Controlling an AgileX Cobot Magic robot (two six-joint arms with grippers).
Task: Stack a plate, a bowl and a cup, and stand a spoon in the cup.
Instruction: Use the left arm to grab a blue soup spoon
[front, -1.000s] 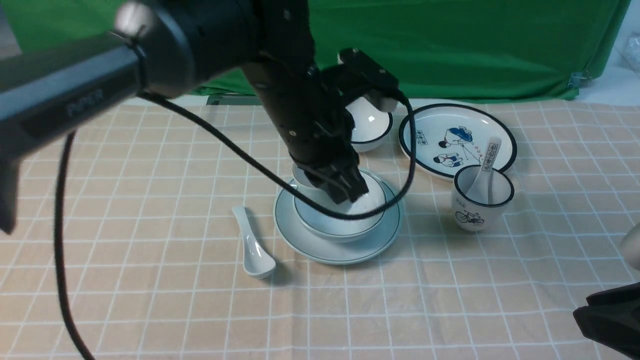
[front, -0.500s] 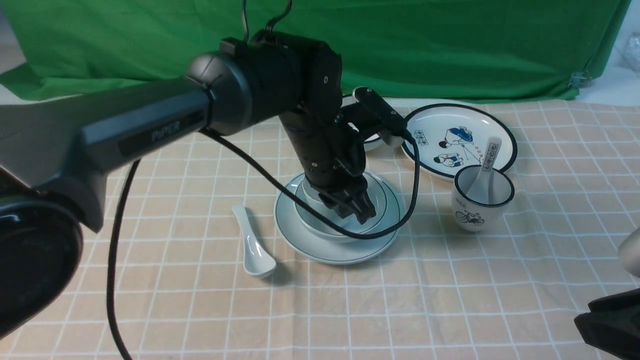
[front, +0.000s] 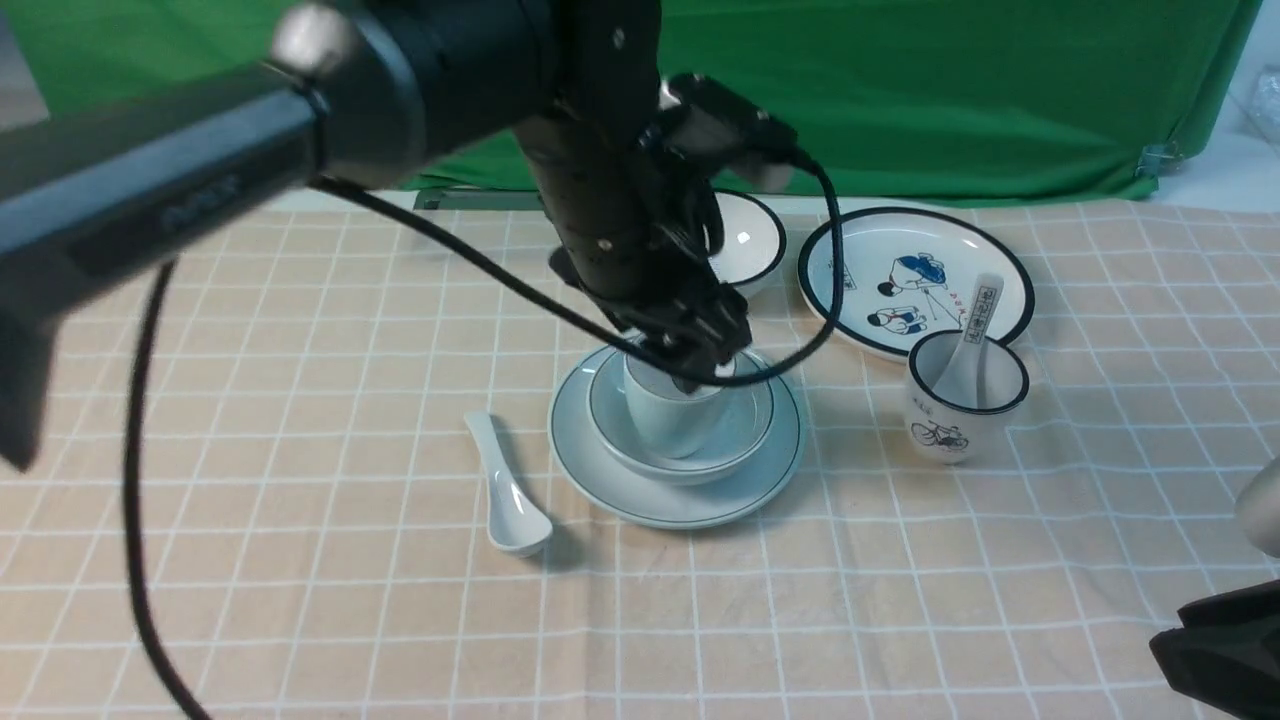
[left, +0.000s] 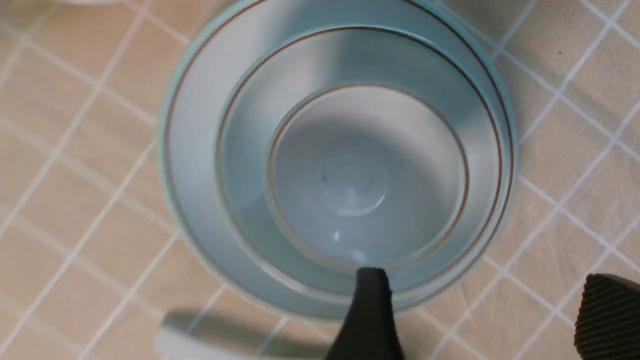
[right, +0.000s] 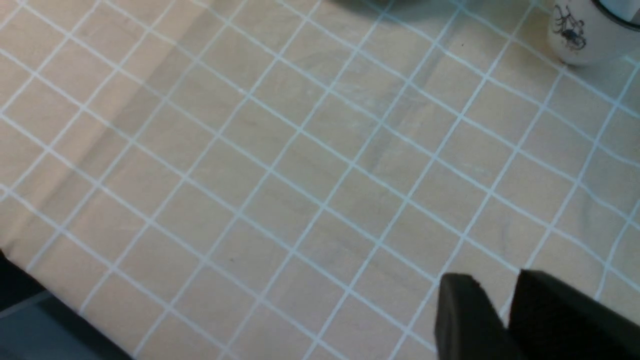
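Observation:
The pale blue-grey plate (front: 620, 490) lies mid-table with the shallow bowl (front: 745, 430) on it and the plain cup (front: 665, 420) standing upright in the bowl. My left gripper (front: 700, 352) hovers just above the cup's rim, open and empty. In the left wrist view I look straight down into the cup (left: 360, 175), the bowl (left: 245, 150) and the plate (left: 190, 150), and my left gripper (left: 487, 312) has its jaws wide apart. The plain spoon (front: 505, 490) lies on the cloth left of the plate. My right gripper (right: 500, 300) is part open and empty, low at the front right (front: 1220, 650).
A white black-rimmed bowl (front: 745, 245) and a cartoon plate (front: 900, 270) lie at the back right. A bicycle-print cup (front: 960, 405) holds a printed spoon (front: 975, 320); that cup also shows in the right wrist view (right: 585, 35). The left arm's cable hangs over the stack.
My left gripper lowered the cup into the bowl, let it go and rose. The cup now stands free in the bowl. The right arm has not moved.

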